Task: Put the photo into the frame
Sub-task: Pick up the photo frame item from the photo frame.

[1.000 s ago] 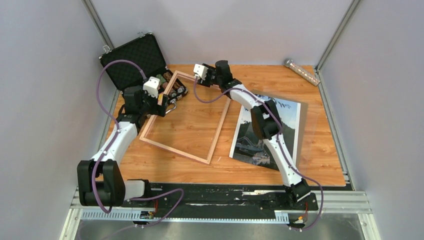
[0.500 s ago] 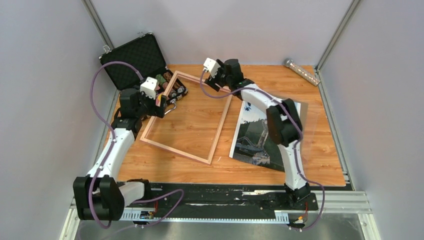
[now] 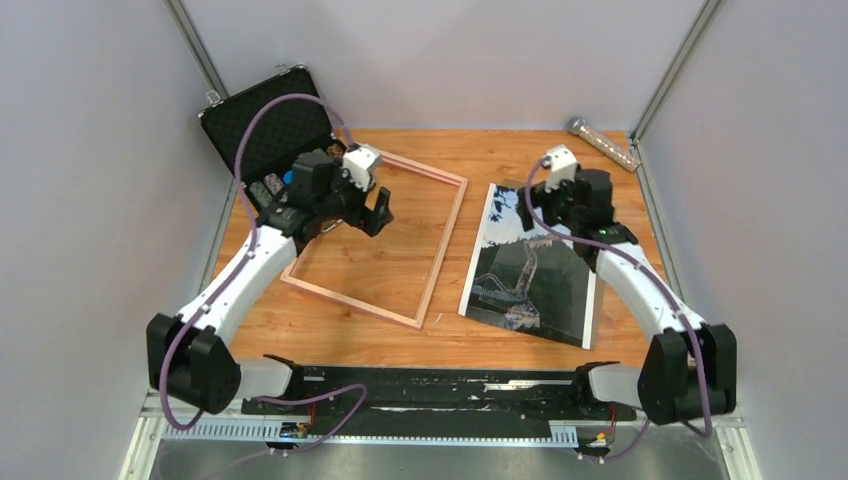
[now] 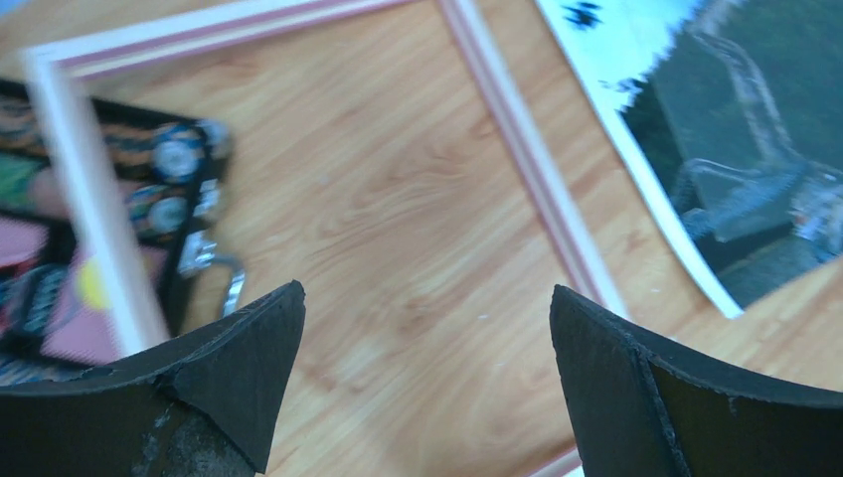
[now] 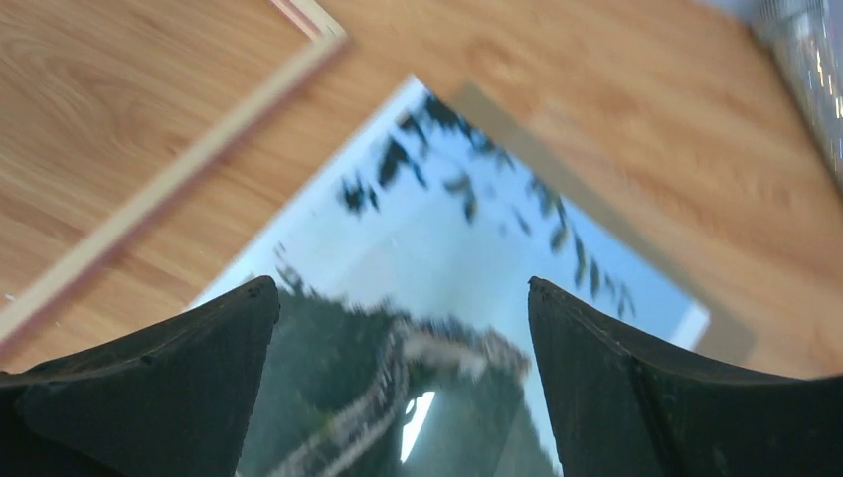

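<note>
Overhead view, with both wrist views. One large glossy photo of a stone wall on green hills (image 3: 520, 280) lies flat on the orange-brown wooden table (image 3: 500, 150) at right of centre. It sits just beside one thin-railed rectangular picture frame with pale pink and wood rails (image 3: 445, 250), at left of centre, and does not overlap it. The frame also lies flat, its upper left corner reaching the one open black foam-lined case (image 3: 265, 120).

The right gripper (image 5: 403, 298) hovers over the photo's upper edge, where the dark branches are printed. Its fingers are spread wide and nothing is between them. The left gripper (image 4: 427, 308) hangs above the frame's upper interior, likewise spread and empty.

The step in hand appears to be picking up the photo. A flat glossy sheet offers little to grip, so the right gripper would do best to lower onto a free edge or corner, pinch only the margin and lift slowly, so the print neither creases nor slides. The left gripper could usefully steady a rail meanwhile.

A thin greyish sheet (image 5: 596, 209) shows beyond the photo's upper border; its material cannot be told.

Count: two arms, one photo, one frame, one case, and one glittering cylinder (image 3: 603, 143) at upper right.
</note>
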